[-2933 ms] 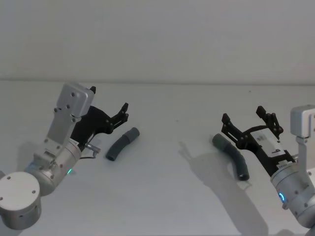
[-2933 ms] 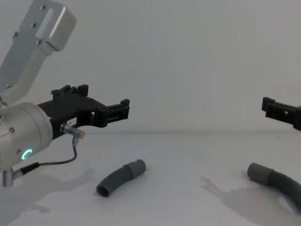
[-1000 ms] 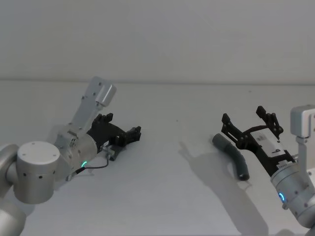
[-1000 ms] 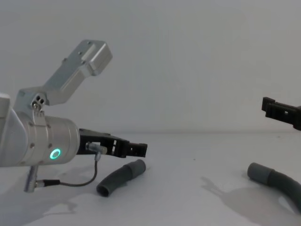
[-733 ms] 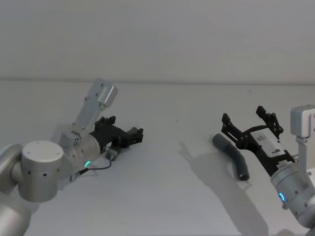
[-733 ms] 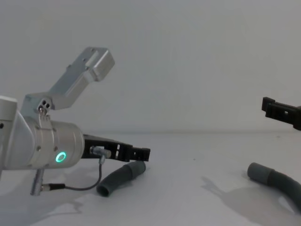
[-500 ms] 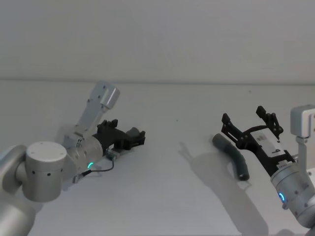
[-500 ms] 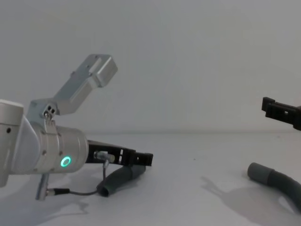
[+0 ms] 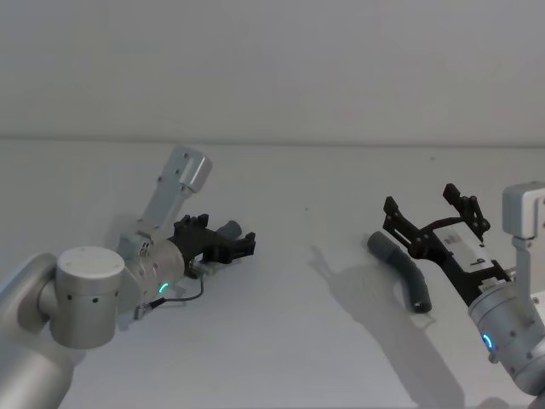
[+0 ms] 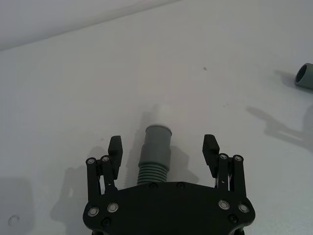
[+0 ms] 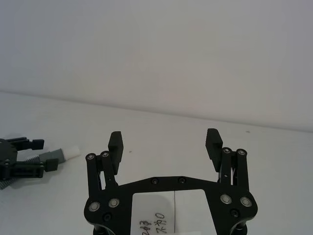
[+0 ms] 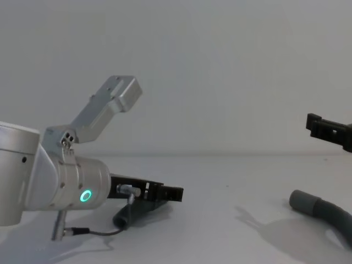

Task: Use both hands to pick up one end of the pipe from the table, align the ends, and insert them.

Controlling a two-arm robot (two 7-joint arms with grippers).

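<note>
Left arm: thick silver cylindrical wrist with a green ring light [image 12: 85,196], lower left of the chest frame, reaching in low over the table.
Left gripper: black plastic two-finger left gripper [image 9: 245,244], left of centre in the head frame. Jaws wide apart; nothing clamped.
Left gripper vs. hose: in the left wrist view one finger sits on each side of the cuff, with a clear gap of table showing on both sides. No contact seen.
Short piece: dark grey ribbed short hose piece [image 10: 157,144], lying on the table between the left fingers. Its smooth grey cuff points away from the palm, and its narrow white tip [image 10: 160,113] lies beyond the fingertips.
Table: plain matte white flat table [image 9: 281,341].
Longer piece: dark grey ribbed curved longer hose piece [image 9: 407,274], lying on the table at centre right of the head frame, well apart from the short piece. Its smooth grey cuff [image 9: 381,245] points toward the frame's centre.
Right gripper: black two-finger right gripper [image 9: 422,201], right side of the head frame, raised above the longer piece. Jaws spread wide, empty.
</note>
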